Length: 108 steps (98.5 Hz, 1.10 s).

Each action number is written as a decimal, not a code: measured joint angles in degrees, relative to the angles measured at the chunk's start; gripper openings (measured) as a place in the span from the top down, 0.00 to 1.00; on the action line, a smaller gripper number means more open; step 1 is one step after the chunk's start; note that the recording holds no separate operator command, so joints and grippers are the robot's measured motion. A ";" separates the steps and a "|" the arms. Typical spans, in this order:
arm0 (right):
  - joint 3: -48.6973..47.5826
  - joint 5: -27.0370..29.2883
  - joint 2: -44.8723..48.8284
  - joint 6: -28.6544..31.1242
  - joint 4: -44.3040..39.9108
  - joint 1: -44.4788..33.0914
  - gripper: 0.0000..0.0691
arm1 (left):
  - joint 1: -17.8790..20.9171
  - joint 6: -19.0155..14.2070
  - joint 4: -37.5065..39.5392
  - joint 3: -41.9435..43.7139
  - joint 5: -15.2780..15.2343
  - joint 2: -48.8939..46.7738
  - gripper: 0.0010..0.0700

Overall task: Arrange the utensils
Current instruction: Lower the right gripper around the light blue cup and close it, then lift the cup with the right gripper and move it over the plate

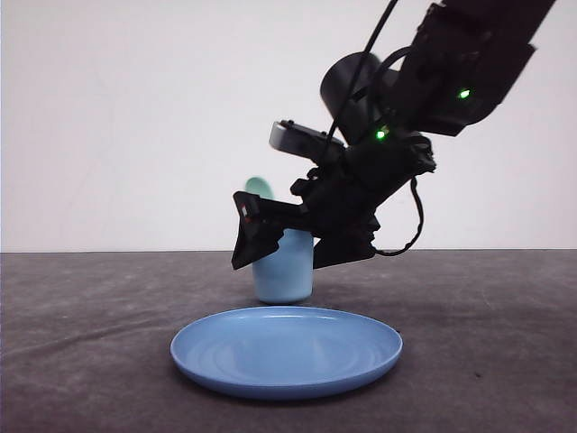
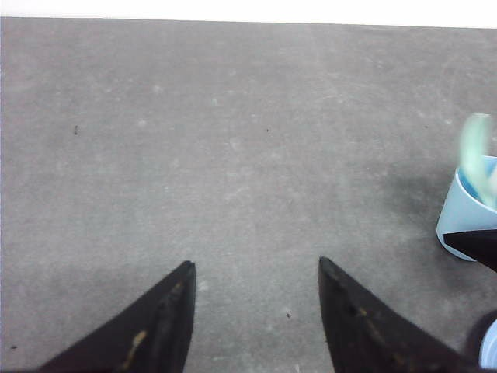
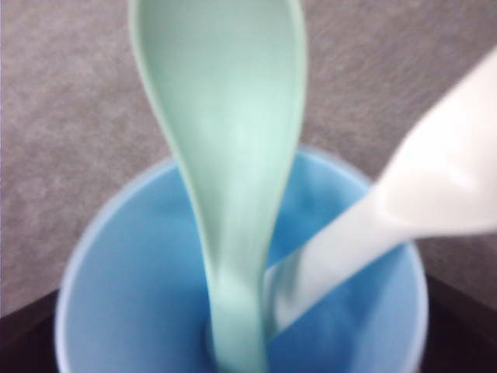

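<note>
The pale mint-green spoon (image 3: 225, 140) stands handle-down in the light blue cup (image 3: 101, 256), its bowl up. The white spoon (image 3: 435, 179) leans in the same cup beside it, blurred. My right gripper (image 1: 287, 254) hangs open just over the cup (image 1: 282, 271), with one black finger (image 1: 251, 233) on each side and nothing held. The spoon's bowl (image 1: 259, 188) peeks out behind that finger. My left gripper (image 2: 256, 268) is open over bare table, off to the side of the cup (image 2: 466, 214) and the spoon (image 2: 474, 148).
A round blue plate (image 1: 287, 350) lies on the dark grey table (image 1: 81, 316) in front of the cup. The right arm (image 1: 433, 81) slants down from the upper right. A plain white wall stands behind the table.
</note>
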 joint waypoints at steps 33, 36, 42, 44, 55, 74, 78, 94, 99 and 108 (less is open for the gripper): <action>0.09 0.00 0.07 -0.15 -0.13 0.00 0.06 | 0.00 0.00 0.00 0.00 0.00 0.00 0.58; 0.09 0.00 0.04 -0.15 -0.13 0.00 0.12 | 0.00 0.00 0.00 0.00 0.00 0.00 0.58; 0.09 0.00 0.07 -0.15 -0.13 0.00 0.24 | 0.00 0.02 0.00 0.00 0.00 0.00 0.58; 0.09 0.00 0.04 -0.15 -0.13 0.00 0.27 | 0.00 0.02 0.00 0.00 0.00 0.00 0.58; 0.09 0.00 0.04 -0.17 -0.13 0.00 0.32 | 0.00 0.00 0.00 0.00 0.00 0.00 0.58; 0.09 -1.05 -0.66 -0.17 -1.33 0.00 0.32 | 0.00 0.00 0.00 0.00 0.00 0.00 0.58; 0.09 -1.05 -1.49 -0.17 -1.97 0.07 0.32 | 0.00 0.00 0.00 0.00 0.00 0.00 0.58; 0.09 -1.03 -7.28 -0.17 -3.32 0.24 0.32 | 0.00 0.00 0.00 0.00 0.00 0.00 0.58; 0.09 -0.96 -9.22 -0.17 -4.42 0.48 0.32 | 0.00 0.02 0.00 0.00 0.00 0.00 0.58; -0.09 -0.87 -12.50 -0.17 -6.95 1.20 0.33 | 0.00 0.02 0.00 0.00 0.00 0.00 0.58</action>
